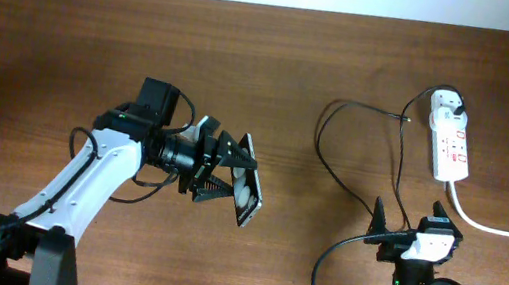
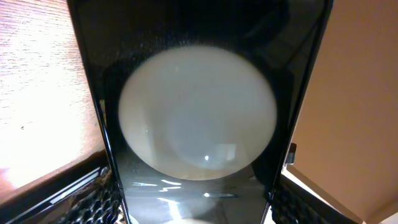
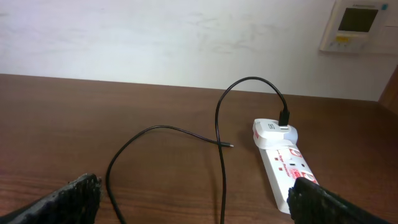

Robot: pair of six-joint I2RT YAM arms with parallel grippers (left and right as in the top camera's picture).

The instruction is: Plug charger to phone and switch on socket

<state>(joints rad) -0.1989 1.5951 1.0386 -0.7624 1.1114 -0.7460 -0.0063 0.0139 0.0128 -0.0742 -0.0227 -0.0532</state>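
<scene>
My left gripper [image 1: 225,175] has the phone [image 1: 249,188] between its jaws, a black slab held on edge above the table's middle left. In the left wrist view the phone [image 2: 198,37] fills the frame, its large white round spot in the centre and my jaws at both lower corners. The charger's black cable [image 1: 324,138] loops over the table. Its connector tip [image 1: 406,117] lies free, and its dark plug [image 1: 453,104] sits in the white socket strip [image 1: 450,144]. My right gripper [image 1: 408,218] is open and empty, below the strip. In the right wrist view the tip [image 3: 230,146] lies left of the strip [image 3: 286,171].
The strip's thick white cord [image 1: 504,230] runs off to the right edge. A pale wall [image 3: 155,37] stands behind the table, with a white control panel [image 3: 357,25] on it. Bare wood [image 1: 67,44] lies at the far left.
</scene>
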